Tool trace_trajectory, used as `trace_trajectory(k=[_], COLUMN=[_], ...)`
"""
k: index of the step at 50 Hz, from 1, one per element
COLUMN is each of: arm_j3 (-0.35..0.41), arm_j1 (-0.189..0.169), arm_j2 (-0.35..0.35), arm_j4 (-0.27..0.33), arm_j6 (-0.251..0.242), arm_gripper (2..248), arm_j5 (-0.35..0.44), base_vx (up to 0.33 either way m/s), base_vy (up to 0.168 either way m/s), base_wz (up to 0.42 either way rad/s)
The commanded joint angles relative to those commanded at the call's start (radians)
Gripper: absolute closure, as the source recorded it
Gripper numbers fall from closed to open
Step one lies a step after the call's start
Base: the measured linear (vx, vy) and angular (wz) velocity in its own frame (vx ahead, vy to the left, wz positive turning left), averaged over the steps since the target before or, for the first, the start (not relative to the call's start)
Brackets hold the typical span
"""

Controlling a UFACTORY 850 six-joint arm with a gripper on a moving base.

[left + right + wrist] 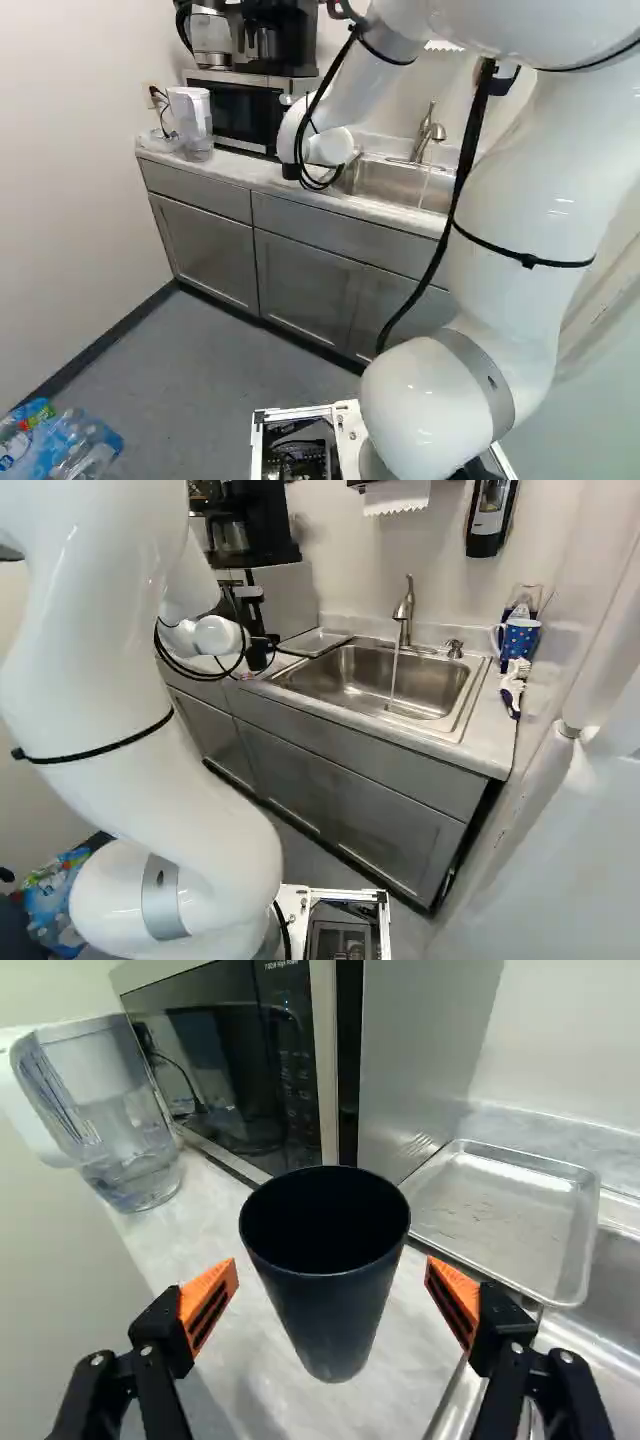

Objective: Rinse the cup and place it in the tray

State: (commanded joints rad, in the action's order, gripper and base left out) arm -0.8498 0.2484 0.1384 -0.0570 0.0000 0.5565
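Note:
At the counter's sink side, my gripper (pixel 257 656) shows small and dark below the white wrist in the right base view. The wrist view has the gripper (pixel 332 1302) open, one orange-padded finger on each side of the dark cup (pixel 335 1305), with a gap on both sides. Mouth up, the empty-looking cup is over the pale counter (pixel 215 1225). Beyond the finger on the sink side lies the bare metal tray (pixel 500 1222), also the tray (pixel 315 642) beside the sink. Water runs from the faucet (pixel 404 615) into the sink (pixel 350 680).
A microwave (pixel 240 1060) stands behind the cup, with a water pitcher (pixel 120 1130) on its far side from the tray. A blue dotted mug (pixel 520 640) and a brush (pixel 514 685) are right of the sink. Bottled water packs (pixel 60 445) lie on the floor.

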Motion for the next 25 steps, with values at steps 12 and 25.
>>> trace_trajectory(k=[12, 25], arm_j3=[0.005, 0.006], arm_j1=[0.0, 0.0], arm_j2=[0.021, 0.028], arm_j4=[0.0, 0.0], arm_j6=[0.0, 0.0], arm_gripper=[3, 3], arm_j5=[0.051, 0.065], base_vx=[0.0, 0.0], base_vy=[0.0, 0.0], base_wz=[0.0, 0.0])
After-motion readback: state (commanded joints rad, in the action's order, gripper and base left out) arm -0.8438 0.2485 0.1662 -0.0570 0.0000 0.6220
